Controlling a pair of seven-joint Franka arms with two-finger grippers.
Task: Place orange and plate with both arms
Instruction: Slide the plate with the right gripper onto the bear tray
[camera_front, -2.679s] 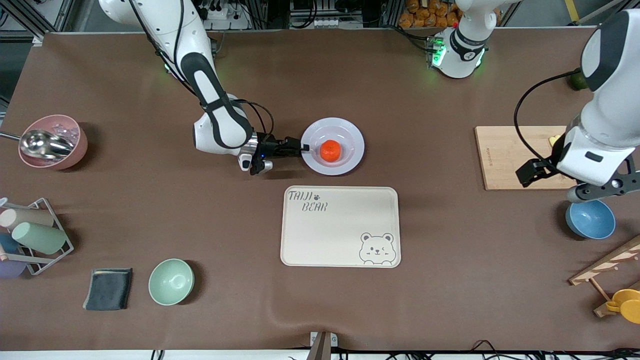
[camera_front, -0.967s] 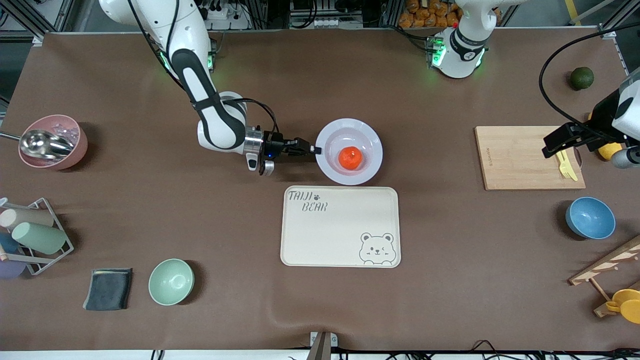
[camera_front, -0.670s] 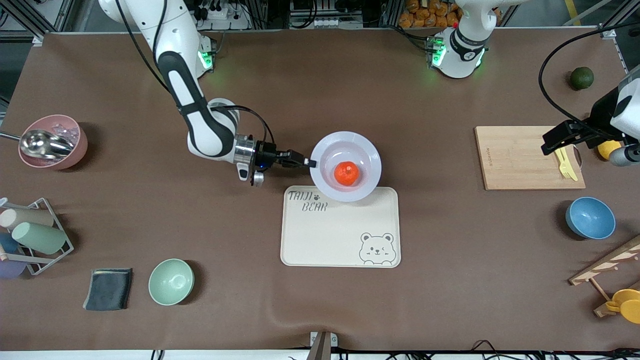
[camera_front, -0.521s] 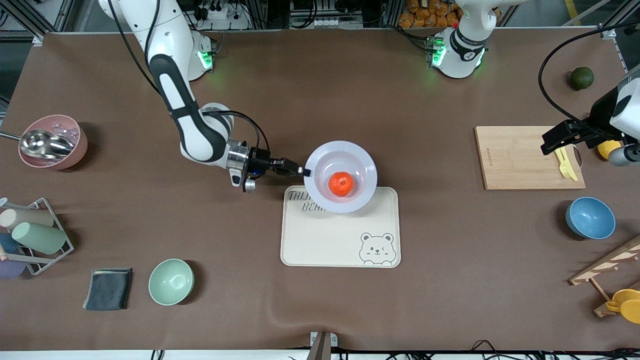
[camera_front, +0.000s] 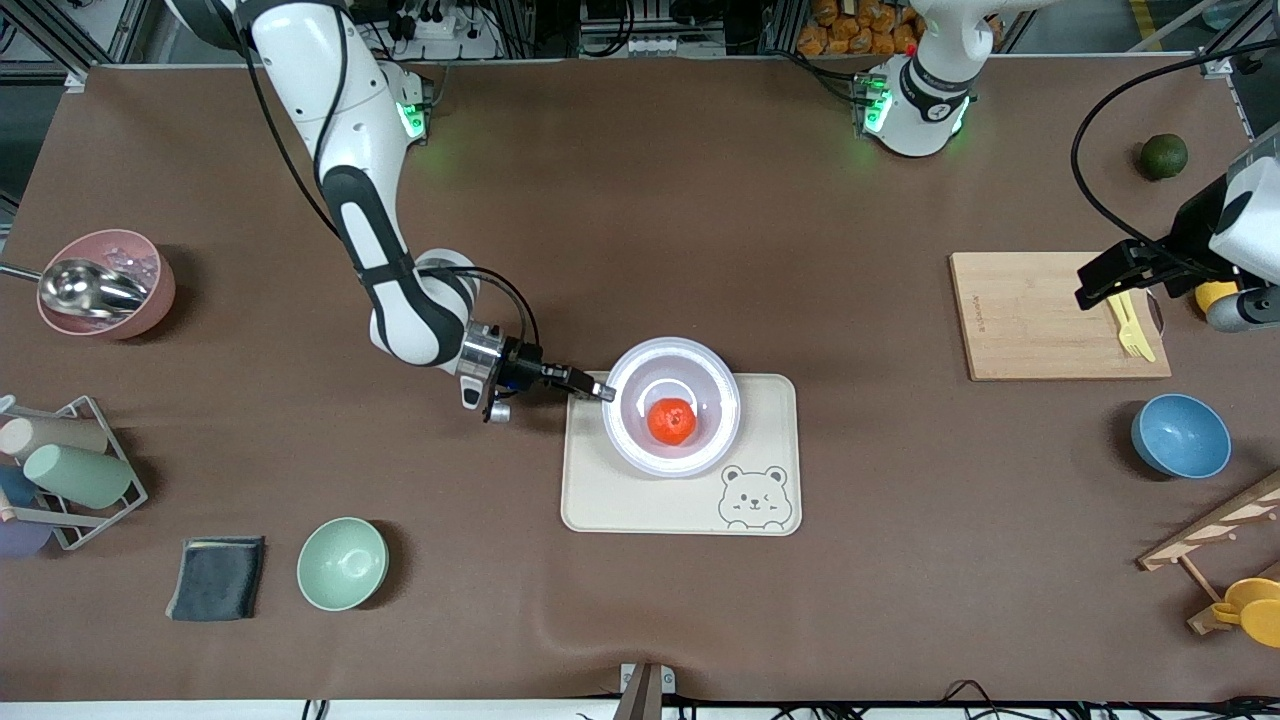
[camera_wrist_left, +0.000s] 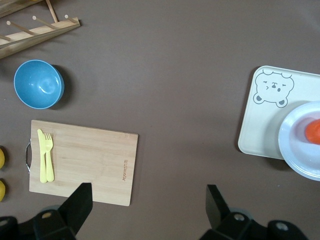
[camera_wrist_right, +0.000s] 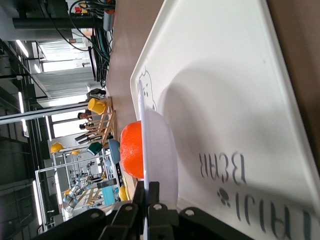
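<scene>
The orange (camera_front: 671, 421) lies in the middle of the pale lavender-white plate (camera_front: 628, 431). The plate is over the cream bear tray (camera_front: 770, 400), a little above it. My right gripper (camera_front: 600, 392) is shut on the plate's rim at the edge toward the right arm's end. In the right wrist view the rim (camera_wrist_right: 146, 165) runs between the shut fingers (camera_wrist_right: 154, 200), with the orange (camera_wrist_right: 131, 150) on it. My left gripper (camera_front: 1150, 285) is open and empty, up over the wooden cutting board (camera_front: 1020, 310). The left wrist view shows the plate (camera_wrist_left: 300, 145) and orange (camera_wrist_left: 313, 131).
A yellow fork (camera_front: 1128, 325) lies on the cutting board. A blue bowl (camera_front: 1180, 436) and wooden rack (camera_front: 1215, 525) are near the left arm's end, with a dark green fruit (camera_front: 1164, 156). A mint-green bowl (camera_front: 341, 563), grey cloth (camera_front: 216, 577), cup rack (camera_front: 65, 470) and pink bowl (camera_front: 105, 283) stand toward the right arm's end.
My right gripper has carried the plate with the orange from the bare table toward the front camera and over the bear tray. The left arm rose a little over the board.
</scene>
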